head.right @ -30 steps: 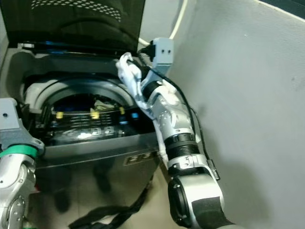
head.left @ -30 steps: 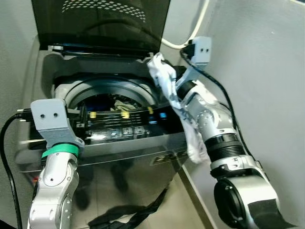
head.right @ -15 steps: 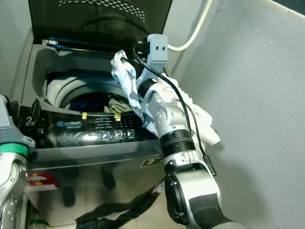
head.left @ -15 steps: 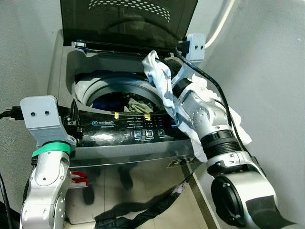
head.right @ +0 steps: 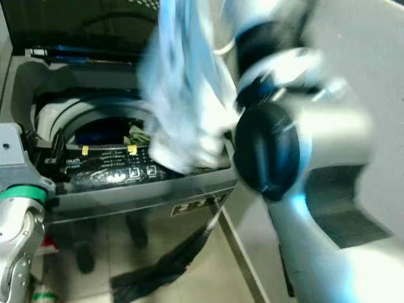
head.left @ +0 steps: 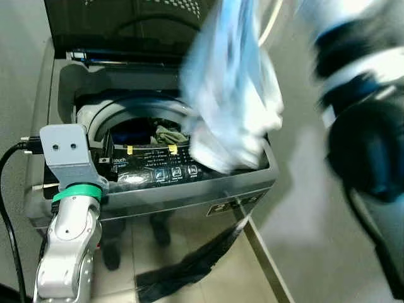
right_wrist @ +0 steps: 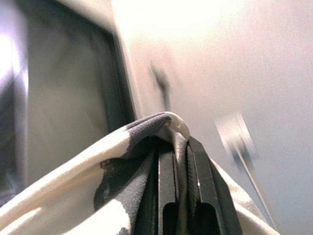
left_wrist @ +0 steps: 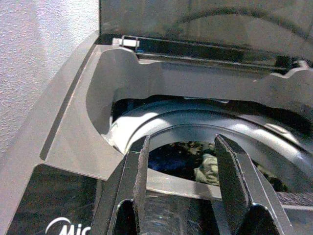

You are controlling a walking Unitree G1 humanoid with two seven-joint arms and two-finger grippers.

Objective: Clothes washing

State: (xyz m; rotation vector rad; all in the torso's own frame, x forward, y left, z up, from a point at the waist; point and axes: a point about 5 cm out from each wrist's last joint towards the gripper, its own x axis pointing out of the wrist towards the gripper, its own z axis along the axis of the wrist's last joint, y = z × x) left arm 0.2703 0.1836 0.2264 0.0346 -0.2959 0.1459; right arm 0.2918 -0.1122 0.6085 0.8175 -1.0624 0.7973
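A top-loading washing machine (head.left: 158,189) stands with its dark lid (head.left: 126,25) raised. Clothes (head.left: 167,134) lie inside the drum (left_wrist: 195,166). A white and blue patterned garment (head.left: 227,95) hangs blurred above the machine's right side. My right gripper (right_wrist: 178,196) is shut on that garment's fold (right_wrist: 161,127), and the right arm (head.right: 297,145) is a blur close to the camera. My left gripper (left_wrist: 181,191) is open at the machine's front left edge, its fingers (left_wrist: 134,181) apart above the control panel (head.left: 158,172), pointing at the drum.
Grey walls close in on the left (head.left: 19,38) and on the right (head.right: 379,76). A white hose (head.left: 268,28) runs up the back corner. A dark cloth (head.left: 189,265) lies on the tiled floor by the machine's front. A black cable (head.left: 7,189) trails from my left arm.
My right arm has swung upward and toward the camera with the garment, now strongly blurred. The garment hangs higher over the machine's right side. The camera has shifted. My left arm holds its place.
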